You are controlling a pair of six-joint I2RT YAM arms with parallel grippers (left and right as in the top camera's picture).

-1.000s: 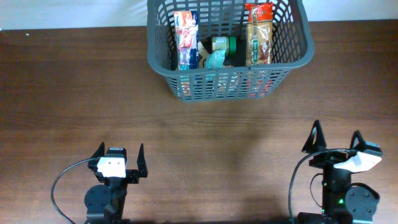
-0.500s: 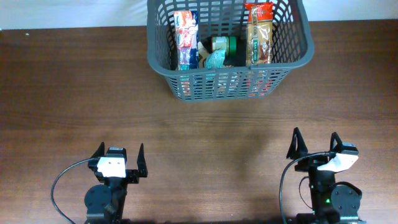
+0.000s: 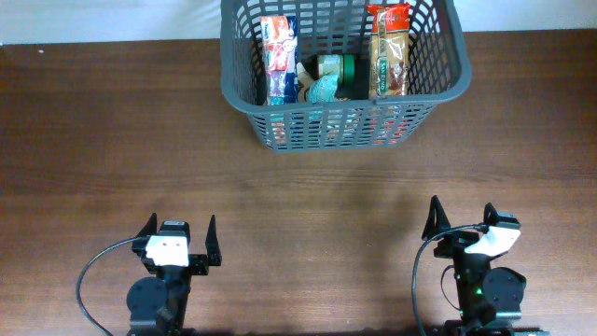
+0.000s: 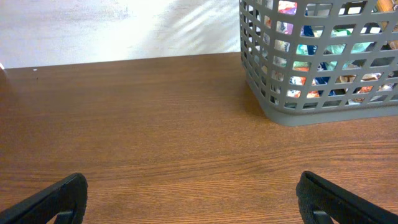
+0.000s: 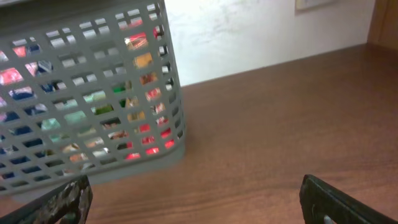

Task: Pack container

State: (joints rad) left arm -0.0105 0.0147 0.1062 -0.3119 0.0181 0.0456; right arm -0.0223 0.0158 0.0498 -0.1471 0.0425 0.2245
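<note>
The dark grey slotted container (image 3: 427,95) stands at the table's far edge, middle right. Inside it are a red, white and blue packet (image 3: 278,58) standing at the left, a brown snack packet (image 3: 388,62) at the right, and a green and teal item (image 3: 328,77) between them. It shows in the left wrist view (image 4: 323,112) and the right wrist view (image 5: 93,162) with colours behind its slots. My left gripper (image 3: 177,230) is open and empty at the front left. My right gripper (image 3: 461,213) is open and empty at the front right.
The brown wooden table (image 3: 112,140) runs to a white wall at the back. A pale wall fitting (image 5: 314,4) and a wooden edge (image 5: 385,25) show at the far right in the right wrist view.
My right gripper has moved left and back toward the table's front edge, staying open. The left arm and the container have not moved.
</note>
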